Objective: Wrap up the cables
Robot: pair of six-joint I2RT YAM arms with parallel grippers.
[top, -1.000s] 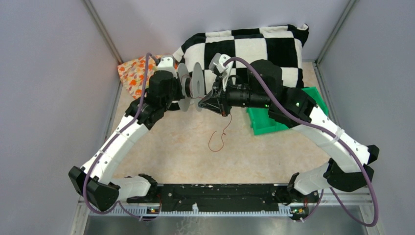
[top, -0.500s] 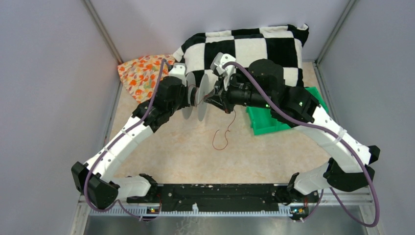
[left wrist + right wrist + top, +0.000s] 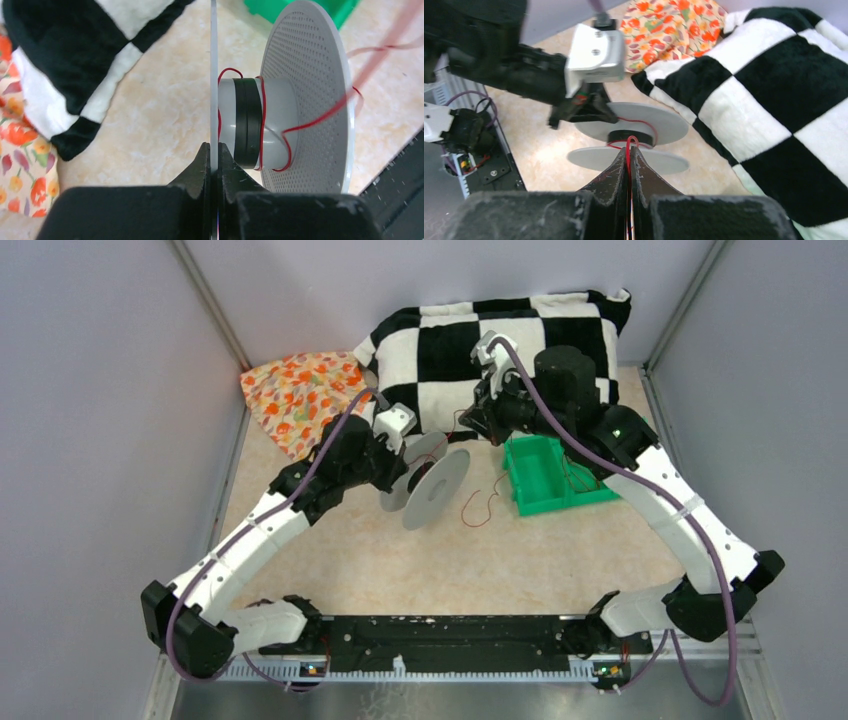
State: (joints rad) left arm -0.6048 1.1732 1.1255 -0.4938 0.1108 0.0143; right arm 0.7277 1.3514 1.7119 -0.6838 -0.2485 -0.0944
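Note:
My left gripper point(image 3: 398, 462) is shut on one flange of the grey spool point(image 3: 432, 485), which it holds tilted above the table. In the left wrist view its jaws point(image 3: 214, 152) pinch the thin flange edge. A red cable point(image 3: 262, 107) loops around the spool's grey and black core point(image 3: 250, 122). My right gripper point(image 3: 472, 422) is behind and to the right of the spool, over the checkered cloth's edge, shut on the red cable point(image 3: 628, 145), which runs from its tips to the spool point(image 3: 634, 131). The loose cable tail point(image 3: 484, 504) hangs right of the spool.
A green bin point(image 3: 548, 482) with more thin red cables point(image 3: 574, 472) sits right of the spool. A black and white checkered cloth point(image 3: 520, 335) lies at the back. An orange flowered cloth point(image 3: 300, 390) lies at the back left. Grey walls enclose the table.
The left arm has brought the spool nearer and to the right, and tilted it. The right gripper has drawn back and to the right with the cable. The green bin is now uncovered.

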